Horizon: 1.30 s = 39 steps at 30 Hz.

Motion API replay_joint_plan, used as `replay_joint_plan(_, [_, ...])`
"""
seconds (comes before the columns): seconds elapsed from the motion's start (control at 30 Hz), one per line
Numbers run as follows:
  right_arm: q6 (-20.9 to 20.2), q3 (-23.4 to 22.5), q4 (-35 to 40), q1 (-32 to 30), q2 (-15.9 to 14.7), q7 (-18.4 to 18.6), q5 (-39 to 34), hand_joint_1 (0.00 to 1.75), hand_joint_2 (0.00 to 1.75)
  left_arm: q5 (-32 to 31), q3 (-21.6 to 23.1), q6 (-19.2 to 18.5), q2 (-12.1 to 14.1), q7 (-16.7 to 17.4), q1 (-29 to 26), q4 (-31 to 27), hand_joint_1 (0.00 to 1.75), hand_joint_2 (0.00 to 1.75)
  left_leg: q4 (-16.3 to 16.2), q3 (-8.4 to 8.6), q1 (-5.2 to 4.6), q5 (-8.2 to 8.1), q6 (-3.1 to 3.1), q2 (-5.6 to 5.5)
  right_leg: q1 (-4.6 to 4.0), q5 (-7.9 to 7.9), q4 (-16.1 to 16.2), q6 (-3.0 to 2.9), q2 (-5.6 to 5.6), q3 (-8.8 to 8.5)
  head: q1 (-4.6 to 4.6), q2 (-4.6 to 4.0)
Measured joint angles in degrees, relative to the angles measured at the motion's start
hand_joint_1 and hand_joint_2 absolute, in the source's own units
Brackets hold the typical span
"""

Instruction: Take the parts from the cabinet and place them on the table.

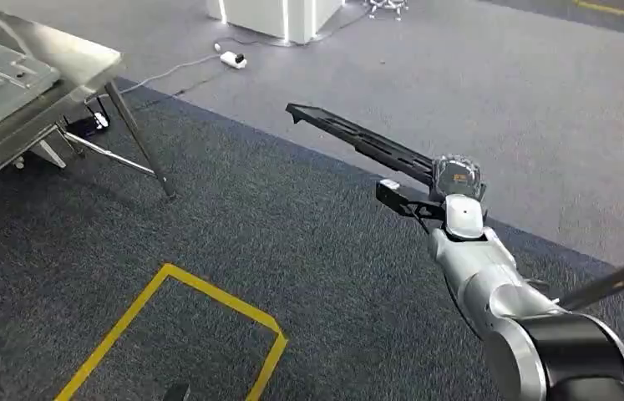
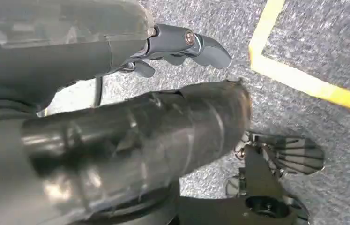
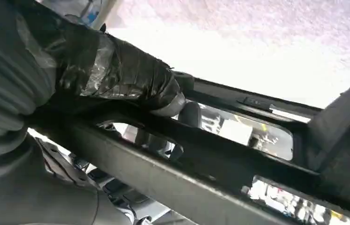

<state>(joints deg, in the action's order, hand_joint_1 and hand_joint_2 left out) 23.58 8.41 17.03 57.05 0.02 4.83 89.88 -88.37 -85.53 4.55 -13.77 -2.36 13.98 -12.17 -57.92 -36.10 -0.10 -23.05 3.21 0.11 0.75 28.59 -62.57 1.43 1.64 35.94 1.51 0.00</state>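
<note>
Metal surface (image 1: 83, 58) sits far left over grey carpet (image 1: 291, 251) with yellow tape (image 1: 208, 292). Right hand (image 1: 456, 180) grips a long black part (image 1: 358, 138); left hand (image 2: 182, 44) open, can't tell if holding anything.

Head view is evenly lit and sharp for you; the metal table (image 1: 83, 63) throws soft shadows on the carpet (image 1: 233, 234), and light strips glare on the white cabinet (image 1: 275, 17) at top. Left wrist view: the near hand (image 2: 182, 44) and dark body parts are blurred with smeared highlights; the yellow floor tape (image 2: 304, 82) stays fairly crisp. Right wrist view: background blown out white, black part (image 3: 201, 154) underexposed, hand (image 3: 116, 75) soft, tape on it glinting.
</note>
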Motion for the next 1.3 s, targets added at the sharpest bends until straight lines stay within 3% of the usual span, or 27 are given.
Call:
replay_joint_plan(0.07, [-0.09,-0.07,-0.02,0.00,-0.22,-0.11,0.00,1.75,1.75,0.00,0.02,0.00,0.00,-0.04,0.27,0.00,0.00,0.00,-0.11,-0.07,-0.09,-0.02,0.37,-0.79,0.00,4.12,-9.46,0.15,-1.30,4.71,-0.07,0.00])
replay_joint_plan(0.1, [-0.11,-0.13,-0.09,-0.14,-0.35,-0.11,0.00,1.75,1.75,0.00,0.02,0.00,-0.02,-0.04,0.27,0.00,0.00,0.00,-0.21,-0.10,-0.13,-0.07,0.43,-1.26,-0.01,4.95,-12.94,0.19,-1.43,6.60,-0.09,0.00])
replay_joint_plan(0.13, [-0.11,-0.24,-0.17,-0.29,-0.46,-0.09,0.00,1.75,1.75,0.00,0.02,0.00,0.00,-0.04,0.23,0.00,0.00,0.00,-0.37,-0.11,-0.14,-0.11,0.48,-1.90,0.00,4.43,-14.05,0.16,-1.45,7.47,-0.07,0.00])
replay_joint_plan(0.17, [-0.11,-0.28,-0.26,-0.37,-0.61,-0.04,0.00,1.75,1.75,0.00,0.02,0.00,0.00,-0.04,0.11,0.00,0.00,0.00,-0.54,-0.10,-0.13,-0.20,0.47,-2.54,0.02,2.59,-12.33,0.08,-1.47,6.89,-0.09,0.00])
replay_joint_plan(0.23, [-0.09,-0.33,-0.28,-0.29,-0.76,0.00,0.00,1.75,1.75,0.00,0.02,0.00,0.00,-0.04,0.06,0.00,0.00,0.00,-0.99,-0.09,-0.13,-0.40,0.23,-3.68,0.04,-2.73,-3.30,-0.26,-2.01,2.93,-0.07,0.00])
replay_joint_plan(0.27, [-0.09,-0.39,-0.26,-0.19,-0.87,0.00,0.00,1.75,1.75,0.00,0.02,-0.02,-0.02,-0.04,0.06,0.00,0.00,0.00,-1.24,-0.25,-0.06,-0.60,0.01,-4.08,0.07,-4.31,1.48,-0.51,-3.49,0.98,-0.07,0.00])
replay_joint_plan(0.3, [-0.09,-0.44,-0.28,-0.03,-0.87,-0.02,0.00,1.75,1.75,0.00,0.00,-0.02,-0.04,-0.04,0.19,0.00,0.00,0.00,-1.63,-0.80,-0.44,-0.71,-0.29,-4.45,0.06,-3.38,2.69,-0.47,-4.70,0.08,-0.07,0.00])
replay_joint_plan(0.4, [-0.04,-0.59,-0.26,-0.08,-0.90,-0.04,0.00,1.75,1.75,0.00,0.00,-0.02,-0.04,-0.04,0.07,0.00,0.00,0.00,-1.38,-1.03,0.19,-0.35,-1.07,-5.52,-0.18,-3.52,2.73,-0.75,-3.75,0.22,-0.04,0.00])
replay_joint_plan(0.43, [0.00,-0.59,-0.26,-0.08,-0.76,-0.04,0.00,1.75,1.75,0.02,0.00,-0.02,-0.04,-0.04,-0.01,0.00,0.00,0.00,-1.31,-1.07,-0.04,-0.39,-1.47,-6.00,0.09,-3.74,3.19,-1.17,-3.28,-0.02,-0.04,0.00])
replay_joint_plan(0.5, [0.04,-0.63,-0.24,-0.02,-0.61,-0.02,0.02,1.75,1.75,0.04,0.00,-0.02,-0.02,-0.02,-0.08,0.00,0.00,0.00,-4.27,-2.24,-0.14,-2.61,-1.89,-2.61,0.26,-3.90,3.77,-1.90,-2.27,-0.59,0.04,0.00])
replay_joint_plan(0.53, [0.04,-0.65,-0.24,0.00,-0.68,-0.02,0.04,1.75,1.75,0.07,0.00,-0.02,-0.02,-0.02,-0.05,0.00,0.00,0.00,-8.33,-4.12,0.12,-4.82,-2.19,-1.42,0.17,-3.84,3.78,-2.08,-1.73,-0.61,0.00,0.00])
replay_joint_plan(0.6, [0.04,-0.68,-0.26,-0.15,-0.68,-0.02,0.04,1.75,1.75,0.11,0.00,-0.02,-0.02,-0.02,-0.04,0.00,0.00,0.00,-16.98,-8.34,0.45,-8.25,-2.55,-0.66,0.03,-3.74,3.76,-2.22,-0.89,-0.64,0.00,0.00])
replay_joint_plan(0.63, [0.04,-0.68,-0.26,-0.29,-0.68,-0.04,0.04,1.75,1.75,0.11,0.00,-0.02,-0.02,-0.02,-0.10,0.00,0.00,0.00,-19.08,-9.50,0.55,-8.39,-2.69,-0.53,0.03,-3.69,3.75,-2.24,-0.46,-0.66,0.02,0.00])
replay_joint_plan(0.67, [0.04,-0.68,-0.26,-0.44,-0.68,-0.04,0.04,1.75,1.75,0.11,0.00,-0.02,-0.02,-0.02,-0.15,0.00,0.00,0.00,-17.98,-9.10,0.67,-7.05,-2.77,-0.48,0.03,-3.61,3.74,-2.16,0.01,-0.74,0.02,0.00])
replay_joint_plan(0.7, [0.04,-0.68,-0.26,-0.49,-0.68,-0.04,0.04,1.75,1.75,0.11,0.00,-0.02,-0.02,-0.02,-0.16,0.00,0.00,0.00,-14.60,-7.48,0.74,-4.93,-2.78,-0.36,0.03,-3.51,3.68,-2.03,0.41,-0.81,0.02,0.00])
replay_joint_plan(0.77, [0.09,-0.70,-0.26,-0.48,-0.68,-0.04,0.04,1.75,1.75,0.11,0.00,-0.02,0.00,-0.02,-0.09,0.00,0.00,0.00,-4.08,-1.97,0.74,-0.20,-2.50,1.00,0.04,-3.19,3.60,-1.62,1.25,-1.13,0.02,0.00])
replay_joint_plan(0.8, [0.11,-0.70,-0.26,-0.44,-0.68,-0.04,0.04,1.75,1.75,0.11,0.00,-0.02,-0.02,-0.02,0.02,0.00,0.00,0.00,-1.75,-0.61,0.07,-1.33,-2.39,2.59,-0.29,-3.03,3.61,-1.31,1.60,-1.14,0.00,0.00])
replay_joint_plan(0.93, [0.13,-0.87,-0.24,-0.38,-0.59,-0.02,0.04,1.75,1.75,0.11,0.00,-0.02,0.00,-0.04,-0.06,0.00,0.00,0.00,-1.18,-0.87,-0.32,-0.95,-1.02,0.72,-0.26,-2.82,3.75,-0.02,3.07,-1.42,-0.04,0.00])
replay_joint_plan(0.97, [0.15,-0.87,-0.17,-0.41,-0.52,-0.02,0.04,1.75,1.75,0.11,0.00,-0.02,0.00,-0.02,-0.06,0.00,0.00,0.00,-0.52,-0.27,0.19,-0.56,-0.46,0.40,0.09,-2.32,3.33,0.47,2.40,-1.21,-0.04,0.00])
replay_joint_plan(1.0, [0.15,-0.90,-0.13,-0.38,-0.66,-0.02,0.04,1.75,1.75,0.11,0.00,0.00,0.00,-0.04,-0.04,0.00,0.00,0.00,-0.41,-0.13,0.14,-0.57,-0.29,0.06,0.11,-1.24,1.88,0.51,0.39,-0.73,-0.11,0.00])
replay_joint_plan(1.03, [0.18,-0.90,-0.11,-0.35,-0.63,0.00,0.04,1.75,1.75,0.11,0.00,-0.02,0.00,-0.04,0.02,0.00,0.00,0.00,-0.42,-0.10,0.15,-0.59,0.06,-0.24,0.20,0.68,-1.45,0.49,-0.63,0.85,-0.11,0.00])
replay_joint_plan(1.1, [0.20,-0.92,-0.13,-0.54,-0.74,-0.02,0.04,1.75,1.75,0.11,0.00,-0.02,-0.02,-0.04,0.19,0.00,0.00,0.00,-0.45,-0.09,0.03,-0.68,0.36,-1.05,0.10,4.62,-10.93,0.59,-1.38,5.71,-0.11,0.00])
replay_joint_plan(1.13, [0.20,-0.94,-0.17,-0.71,-0.79,-0.02,0.04,1.75,1.75,0.13,0.00,-0.04,-0.02,-0.04,0.14,0.00,0.00,0.00,-0.54,-0.08,-0.07,-0.70,0.40,-1.67,0.04,5.23,-14.32,0.57,-1.47,7.65,-0.11,0.00])
replay_joint_plan(1.17, [0.20,-0.94,-0.17,-0.92,-0.81,-0.02,0.04,1.75,1.75,0.13,0.00,-0.02,0.00,-0.02,0.03,0.00,0.00,0.00,-0.59,0.00,-0.10,-0.76,0.46,-2.20,0.02,4.31,-14.60,0.46,-1.48,8.17,-0.09,0.00])
replay_joint_plan(1.2, [0.20,-0.94,-0.17,-1.04,-0.83,0.00,0.04,1.75,1.75,0.13,0.00,-0.02,0.00,-0.02,-0.04,0.00,0.00,0.00,-0.67,0.10,-0.15,-0.82,0.47,-2.81,0.00,2.08,-11.97,0.22,-1.56,7.26,-0.11,0.00])
replay_joint_plan(1.27, [0.20,-0.98,-0.11,-0.96,-1.02,0.02,0.04,1.75,1.75,0.13,0.00,-0.02,-0.02,-0.04,0.00,0.00,0.00,0.00,-0.91,0.35,-0.19,-1.05,0.28,-3.89,-0.05,-3.71,-1.64,-0.45,-2.46,2.66,-0.11,0.00])
replay_joint_plan(1.3, [0.22,-1.00,-0.11,-0.90,-1.07,0.00,0.04,1.75,1.75,0.13,0.00,-0.04,-0.07,-0.04,-0.05,0.00,0.00,0.00,-0.95,0.33,-0.05,-1.16,0.12,-4.29,-0.08,-4.44,2.46,-0.83,-4.10,1.04,-0.11,0.00])
